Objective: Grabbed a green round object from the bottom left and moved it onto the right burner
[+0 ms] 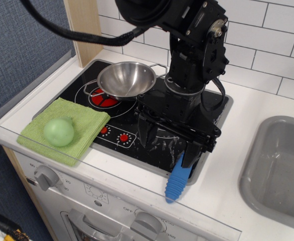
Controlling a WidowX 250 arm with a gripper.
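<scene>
Observation.image shows the green ball (59, 131) resting on the folded green cloth (82, 131) at lower left; being round, it has no long axis or facing. The gripper (168, 141), jaws apart and empty, hangs over the right burner (169, 135). A glancing approach could roll the ball off the cloth; the steel bowl (126, 79) crowds the path.

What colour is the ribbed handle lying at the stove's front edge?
Blue; the ribbed plastic handle shows clearly in the observation image.

pale-green ball (59, 131), resting on green cloth (87, 123)
</scene>
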